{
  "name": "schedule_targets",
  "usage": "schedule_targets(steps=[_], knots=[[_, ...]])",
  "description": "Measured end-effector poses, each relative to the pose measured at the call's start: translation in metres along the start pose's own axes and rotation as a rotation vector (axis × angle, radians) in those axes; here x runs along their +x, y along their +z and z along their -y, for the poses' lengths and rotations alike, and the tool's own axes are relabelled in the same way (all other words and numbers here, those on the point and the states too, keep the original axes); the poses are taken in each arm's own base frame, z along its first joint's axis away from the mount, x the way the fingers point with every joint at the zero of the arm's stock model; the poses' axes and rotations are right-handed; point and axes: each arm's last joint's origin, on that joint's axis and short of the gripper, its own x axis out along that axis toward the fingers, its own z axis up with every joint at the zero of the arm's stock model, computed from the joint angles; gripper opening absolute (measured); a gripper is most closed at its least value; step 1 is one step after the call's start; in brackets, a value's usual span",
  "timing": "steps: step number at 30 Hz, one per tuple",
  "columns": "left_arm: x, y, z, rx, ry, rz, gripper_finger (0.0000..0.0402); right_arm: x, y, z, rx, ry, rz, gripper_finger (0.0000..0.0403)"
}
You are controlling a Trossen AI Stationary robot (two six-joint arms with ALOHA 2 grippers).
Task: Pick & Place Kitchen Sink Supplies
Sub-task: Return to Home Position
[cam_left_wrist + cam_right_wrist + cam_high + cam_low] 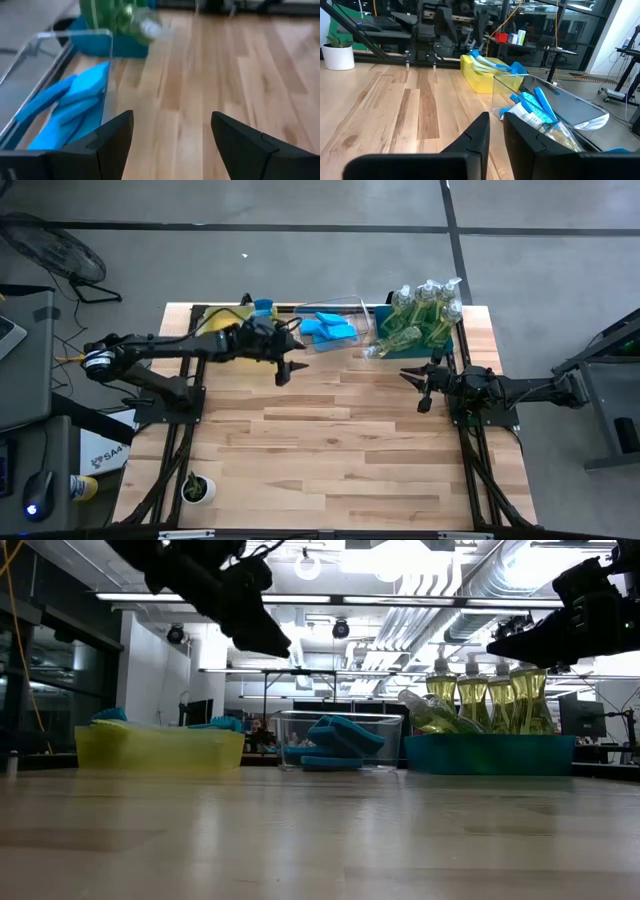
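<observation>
Left gripper (172, 114): released, empty, raised over table (330, 460); sponges (328, 330) in clear bin (345, 300) just beside. Right gripper (496, 116): nearly clenched, empty; soap bottles (425, 315) in teal bin (490, 753) just ahead, one tipped.

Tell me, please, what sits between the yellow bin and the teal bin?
The clear bin holding blue sponges sits between the yellow bin and teal bin, plainest in the low view.

Row of bins (490, 754): brushes (262, 308) left, sponges (328, 329) middle, soap bottles (425, 307) right
</observation>
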Motion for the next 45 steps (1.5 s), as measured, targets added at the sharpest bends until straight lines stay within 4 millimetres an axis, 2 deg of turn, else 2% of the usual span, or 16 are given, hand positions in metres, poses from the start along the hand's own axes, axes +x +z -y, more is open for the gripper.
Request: schedule_targets(steps=[4, 7, 13, 20, 27, 36, 45], knots=[[0.006, -0.02, 0.013, -0.027, -0.027, 0.072, 0.0264, 0.0, 0.0, 0.0, -0.002, 0.0, 0.0, 0.0046], [0.0, -0.041, 0.019, -0.061, -0.064, 0.124, 0.0264, 0.0, 0.0, 0.0, 0.0, 0.0, 0.001, 0.0048], [-0.033, -0.093, 0.028, -0.13, -0.076, 0.237, 0.0264, 0.0, 0.0, 0.0, 0.0, -0.001, 0.0, 0.0052], [-0.07, -0.135, 0.036, -0.166, -0.102, 0.394, 0.0264, 0.0, 0.0, 0.0, -0.002, -0.001, 0.0, 0.0048], [-0.084, -0.154, 0.042, -0.159, -0.103, 0.496, 0.0264, 0.0, 0.0, 0.0, -0.001, -0.001, 0.001, 0.0049], [-0.101, -0.154, 0.054, -0.139, -0.108, 0.611, 0.0264, 0.0, 0.0, 0.0, -0.001, -0.001, 0.001, 0.005], [-0.107, -0.167, 0.063, -0.086, -0.146, 0.548, 0.0264, 0.0, 0.0, 0.0, 0.001, 0.0, 0.003, 0.0049]])
